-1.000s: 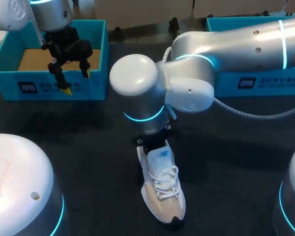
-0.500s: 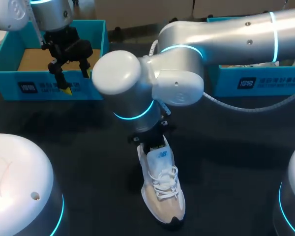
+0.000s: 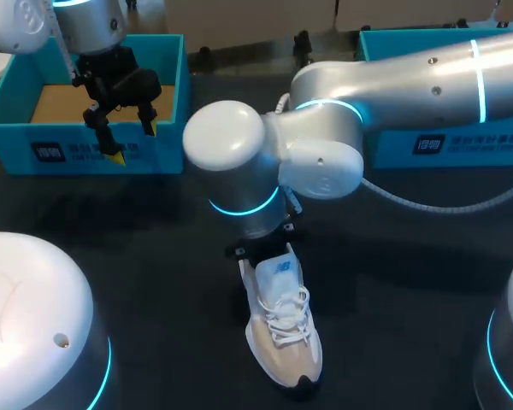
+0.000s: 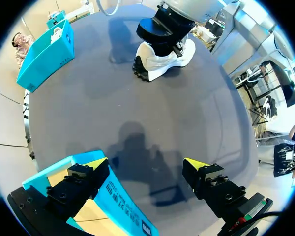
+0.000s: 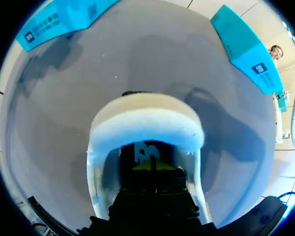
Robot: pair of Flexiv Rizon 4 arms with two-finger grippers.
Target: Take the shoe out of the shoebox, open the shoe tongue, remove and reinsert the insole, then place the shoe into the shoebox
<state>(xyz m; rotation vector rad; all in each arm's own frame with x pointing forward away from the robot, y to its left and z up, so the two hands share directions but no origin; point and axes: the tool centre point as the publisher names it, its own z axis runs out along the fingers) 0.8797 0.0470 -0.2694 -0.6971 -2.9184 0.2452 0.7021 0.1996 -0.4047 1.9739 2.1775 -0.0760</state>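
Note:
A white and beige sneaker point(image 3: 282, 333) stands on the dark table, toe toward the front edge. My right gripper point(image 5: 152, 164) reaches down into the shoe's opening behind the tongue, its yellow tips pressed together and shut. The padded heel collar point(image 5: 147, 118) curves just ahead of the tips. In the head view the shoe's tongue hides those fingers. My left gripper point(image 3: 134, 143) hangs open over the front wall of the left blue shoebox point(image 3: 34, 154), with nothing between its fingers. The left wrist view shows the left gripper point(image 4: 146, 163) wide apart and the sneaker point(image 4: 162, 54) far ahead.
A second blue box point(image 3: 445, 141) stands at the back right, behind my right arm. The left box's brown cardboard floor point(image 3: 56, 102) is bare. Dark table stretches between the left box and the shoe.
My right arm's elbow swung left and then back to the right, while its gripper stayed in the shoe. The shoe and the left arm have not moved.

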